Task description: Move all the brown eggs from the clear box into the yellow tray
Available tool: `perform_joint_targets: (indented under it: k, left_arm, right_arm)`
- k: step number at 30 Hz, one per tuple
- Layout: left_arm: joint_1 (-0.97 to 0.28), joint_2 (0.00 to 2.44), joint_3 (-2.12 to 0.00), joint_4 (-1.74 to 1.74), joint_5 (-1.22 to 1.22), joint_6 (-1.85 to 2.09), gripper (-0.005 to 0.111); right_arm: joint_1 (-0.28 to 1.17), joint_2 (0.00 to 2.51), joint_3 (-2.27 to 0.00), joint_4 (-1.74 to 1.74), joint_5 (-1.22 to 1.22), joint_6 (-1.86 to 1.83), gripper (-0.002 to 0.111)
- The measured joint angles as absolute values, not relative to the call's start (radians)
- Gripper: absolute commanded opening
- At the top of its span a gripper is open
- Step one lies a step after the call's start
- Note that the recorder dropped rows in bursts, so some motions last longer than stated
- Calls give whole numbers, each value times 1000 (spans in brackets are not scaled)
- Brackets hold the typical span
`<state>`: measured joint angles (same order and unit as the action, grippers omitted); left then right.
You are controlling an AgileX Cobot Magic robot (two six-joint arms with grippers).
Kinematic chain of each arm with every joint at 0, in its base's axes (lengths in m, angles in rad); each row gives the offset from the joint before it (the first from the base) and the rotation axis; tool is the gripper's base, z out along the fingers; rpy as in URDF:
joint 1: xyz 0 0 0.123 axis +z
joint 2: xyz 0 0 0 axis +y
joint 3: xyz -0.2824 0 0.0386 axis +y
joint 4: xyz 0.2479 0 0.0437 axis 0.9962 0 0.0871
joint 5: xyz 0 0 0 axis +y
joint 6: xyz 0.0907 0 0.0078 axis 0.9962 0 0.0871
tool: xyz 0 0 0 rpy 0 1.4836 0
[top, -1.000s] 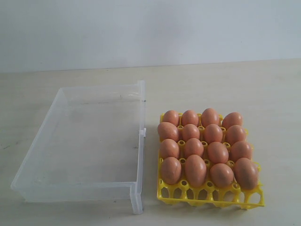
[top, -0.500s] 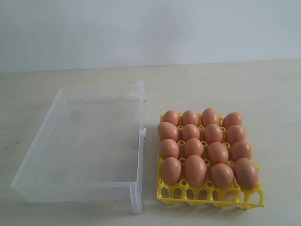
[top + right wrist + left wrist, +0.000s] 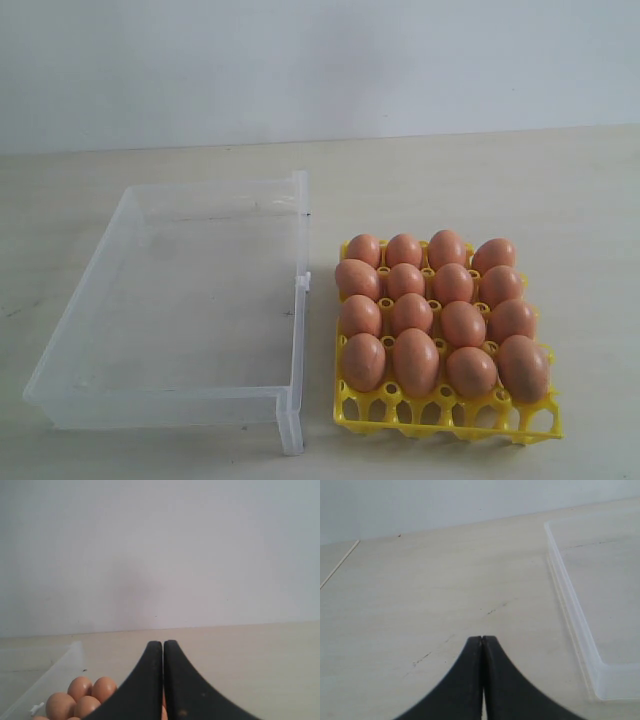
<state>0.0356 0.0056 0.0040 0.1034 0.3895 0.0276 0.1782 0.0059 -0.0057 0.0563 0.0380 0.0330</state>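
Observation:
Several brown eggs (image 3: 414,358) fill the cups of the yellow tray (image 3: 447,419) at the right of the exterior view. Left of it lies the clear box (image 3: 296,290) with no egg inside. Neither arm shows in the exterior view. In the left wrist view my left gripper (image 3: 483,639) is shut and holds nothing, over bare table beside the clear box (image 3: 570,600). My right gripper (image 3: 163,643) is shut too, with nothing in it; a few brown eggs (image 3: 80,689) peek out beside its fingers, near the clear box (image 3: 55,672).
A pale wooden table (image 3: 480,180) carries everything, and a plain light wall (image 3: 320,60) stands behind it. A seam in the table (image 3: 340,562) shows at the far side of the left wrist view.

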Motion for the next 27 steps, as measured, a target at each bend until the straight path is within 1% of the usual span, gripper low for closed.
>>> perform_joint_targets:
  k: [13,27]
  left_arm:
    - [36,6,4,103,389,28,0]
    - [36,6,4,103,389,28,0]
  right_arm:
    - [176,6,-6,54,38,33,3]
    - [85,6,-6,54,38,33,3]
